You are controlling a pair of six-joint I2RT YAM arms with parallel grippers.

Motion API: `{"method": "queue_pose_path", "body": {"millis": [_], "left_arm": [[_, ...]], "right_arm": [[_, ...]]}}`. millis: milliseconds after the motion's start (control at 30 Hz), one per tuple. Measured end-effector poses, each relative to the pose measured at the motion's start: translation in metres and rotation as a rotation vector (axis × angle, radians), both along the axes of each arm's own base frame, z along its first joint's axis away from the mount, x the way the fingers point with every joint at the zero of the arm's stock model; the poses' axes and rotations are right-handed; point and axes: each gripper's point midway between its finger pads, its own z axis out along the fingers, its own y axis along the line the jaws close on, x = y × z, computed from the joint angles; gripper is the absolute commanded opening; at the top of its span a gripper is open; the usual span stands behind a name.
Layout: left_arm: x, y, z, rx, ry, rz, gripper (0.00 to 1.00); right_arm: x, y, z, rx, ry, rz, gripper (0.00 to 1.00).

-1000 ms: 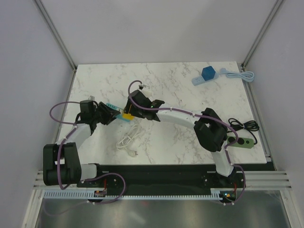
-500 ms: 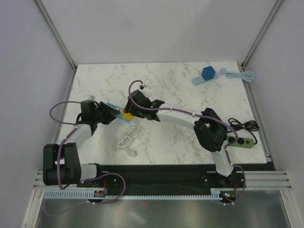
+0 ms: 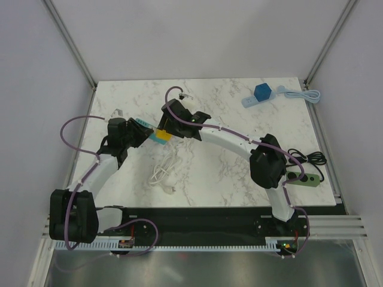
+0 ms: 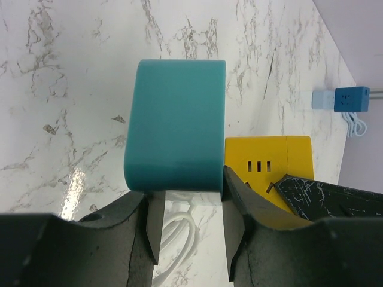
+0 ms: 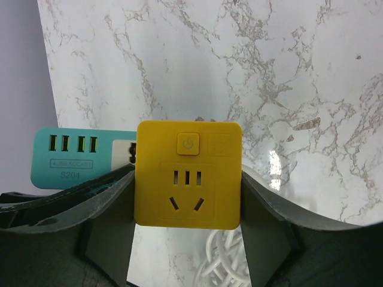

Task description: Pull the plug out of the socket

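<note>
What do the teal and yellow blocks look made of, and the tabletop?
The teal block looks like matte moulded plastic: rounded edges, uniform colour. The yellow block also looks plastic, smooth satin, with moulded slots and button. The tabletop is marble-patterned and glossy, showing a light reflection; real stone or laminate, I cannot tell.

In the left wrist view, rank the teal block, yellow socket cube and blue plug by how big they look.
1. teal block, largest.
2. yellow socket cube, next, partly hidden.
3. blue plug, smallest, but far off, so true size is unsure.
</note>
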Motion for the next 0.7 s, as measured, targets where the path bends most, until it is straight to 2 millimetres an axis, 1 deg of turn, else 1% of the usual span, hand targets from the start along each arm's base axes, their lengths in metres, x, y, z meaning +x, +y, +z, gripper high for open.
{"method": "queue_pose_path", "body": {"millis": [233,367,533,700], "left_arm": [[0.001,-0.003,-0.004,0.011,0.015,-0.002,0.02],[0.004,-0.005,-0.005,0.013,0.026,-0.008,0.02],[-0.001,-0.018,-0.012,-0.004,0.062,-0.061,0.02],[-0.005,-0.024,-0.014,-0.02,0.079,-0.089,0.02]], "right_arm": [[0.002,-0.005,-0.002,-0.015,0.004,-0.011,0.0],[0.006,-0.012,-0.005,-0.001,-0.001,-0.03,0.0],[-0.004,-0.03,-0.014,0.041,0.006,-0.057,0.0],[-0.01,-0.038,-0.019,0.093,0.011,-0.067,0.0]]}}
